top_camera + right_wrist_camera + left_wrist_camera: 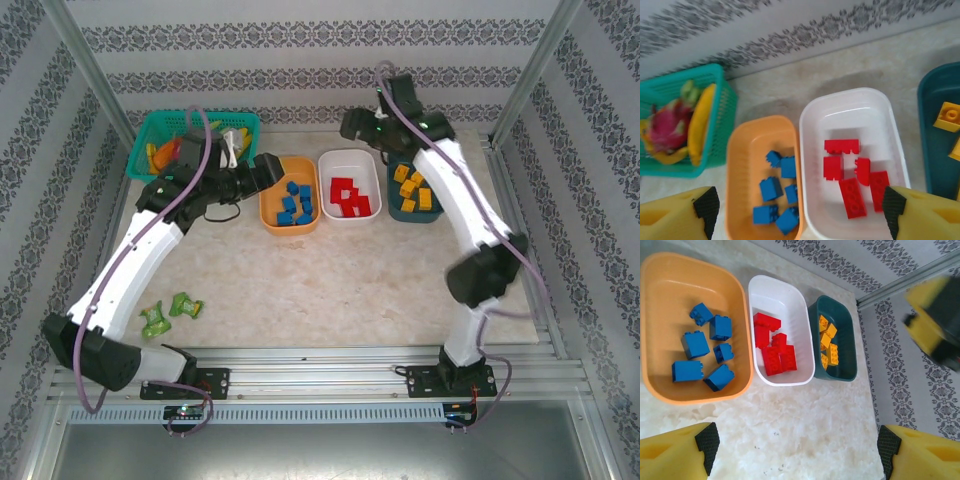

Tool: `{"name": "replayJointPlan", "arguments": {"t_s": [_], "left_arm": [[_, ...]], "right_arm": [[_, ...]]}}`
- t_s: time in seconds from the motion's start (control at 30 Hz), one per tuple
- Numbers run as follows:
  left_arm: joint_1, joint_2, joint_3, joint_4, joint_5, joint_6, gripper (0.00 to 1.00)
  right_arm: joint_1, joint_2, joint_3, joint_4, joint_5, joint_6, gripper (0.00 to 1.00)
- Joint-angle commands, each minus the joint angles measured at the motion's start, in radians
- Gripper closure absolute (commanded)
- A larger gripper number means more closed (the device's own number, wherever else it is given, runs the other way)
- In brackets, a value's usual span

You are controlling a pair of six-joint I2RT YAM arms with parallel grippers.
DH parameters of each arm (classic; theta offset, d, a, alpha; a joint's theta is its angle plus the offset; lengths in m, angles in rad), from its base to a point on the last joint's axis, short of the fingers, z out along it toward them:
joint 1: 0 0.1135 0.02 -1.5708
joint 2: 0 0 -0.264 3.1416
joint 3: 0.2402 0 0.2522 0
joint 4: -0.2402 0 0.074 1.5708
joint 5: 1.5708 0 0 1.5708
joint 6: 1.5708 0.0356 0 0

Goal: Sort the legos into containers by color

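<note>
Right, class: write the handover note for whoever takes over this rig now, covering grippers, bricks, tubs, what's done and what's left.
Left gripper: open, empty.
Right gripper: open, empty.
Blue bricks in orange tub, red bricks in white tub, yellow bricks in teal tub.
Done: every brick seen is sorted.
Left: probably only pulling both arms back.

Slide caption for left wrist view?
Blue legos in orange tub, red legos in white tub, yellow legos in teal tub; left gripper open.
</note>
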Motion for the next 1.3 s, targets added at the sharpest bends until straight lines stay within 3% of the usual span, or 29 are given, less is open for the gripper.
{"name": "replayJointPlan", "arguments": {"t_s": [0.0,0.07,0.27,0.33,0.5,0.6,0.67,0.77,0.87,0.93,1.0,1.27], "left_arm": [[-0.005,-0.071,-0.052,-0.096,-0.009,0.044,0.14],[-0.003,-0.116,-0.090,-0.119,-0.004,0.055,0.14],[0.004,-0.243,-0.216,-0.155,-0.018,0.059,0.09],[0.005,-0.279,-0.255,-0.145,-0.028,0.049,0.00],[0.006,-0.335,-0.334,-0.163,-0.125,0.036,0.00],[0.008,-0.362,-0.350,-0.189,-0.257,0.051,0.00],[0.007,-0.351,-0.327,-0.282,-0.478,0.047,0.00],[0.006,-0.348,-0.381,-0.339,-0.874,0.014,0.00],[0.008,-0.400,-0.602,-0.038,-0.984,0.318,0.00],[0.019,-0.419,-0.706,0.100,-0.989,0.435,0.00],[0.046,-0.398,-0.778,0.192,-0.911,0.542,0.00],[0.135,-0.192,-0.951,0.613,-0.732,0.568,0.00]], "right_arm": [[0.007,-0.224,-0.302,0.130,0.070,-0.050,0.10],[0.016,-0.402,-0.486,0.153,0.085,-0.063,0.02],[0.043,-0.831,-0.859,0.054,0.088,-0.068,0.02],[0.045,-0.956,-0.929,-0.001,0.123,-0.054,0.02],[0.044,-1.110,-1.005,-0.087,0.202,-0.064,0.02],[0.044,-1.080,-0.991,-0.133,0.399,-0.015,0.02],[0.036,-1.050,-1.017,-0.123,0.590,-0.004,0.02],[0.003,-1.091,-1.186,0.145,0.678,-0.188,0.02],[-0.021,-1.153,-1.426,0.504,0.679,-0.383,0.02],[-0.037,-1.165,-1.548,0.670,0.682,-0.448,0.02],[-0.069,-1.141,-1.624,0.769,0.646,-0.477,0.02],[-0.213,-0.900,-1.719,1.001,0.447,-0.481,0.02]]}}
